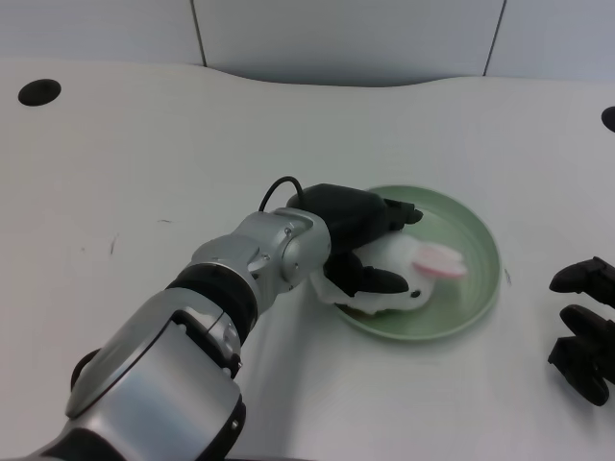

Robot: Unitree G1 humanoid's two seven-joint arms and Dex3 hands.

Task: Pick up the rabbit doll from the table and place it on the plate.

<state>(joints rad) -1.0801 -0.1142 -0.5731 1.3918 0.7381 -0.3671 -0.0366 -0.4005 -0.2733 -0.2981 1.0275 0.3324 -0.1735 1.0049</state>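
Left hand: we've got our left hand [370, 245] out over the near-left part of the plate, fingers opening around the rabbit doll, so it's letting go of the doll. Some black fingers reach over the top toward the plate's middle, others curl under along the doll's near side.

Rabbit doll: the rabbit doll [423, 269] is white with pink ears, and it's inside the plate, on the left half of it. Its ears point right, toward the plate's center. We can see a small dark dot on its face just beside our lower fingers. Whether it's actually resting on the plate's surface or held just above it, we can't tell from here.

Plate: the plate [480, 252] is pale green, round, with a raised rim. It sits on the table right of center, and our hand covers its left edge.

Left arm: our silver forearm [269, 254] runs in from the lower left corner up to the plate, with a thin black cable looping off the wrist.

Table: the white table [144, 173] has a dark round hole [38, 92] at the far left corner.

Right hand: the right hand [584, 327] sits at the right edge, well apart from the plate.
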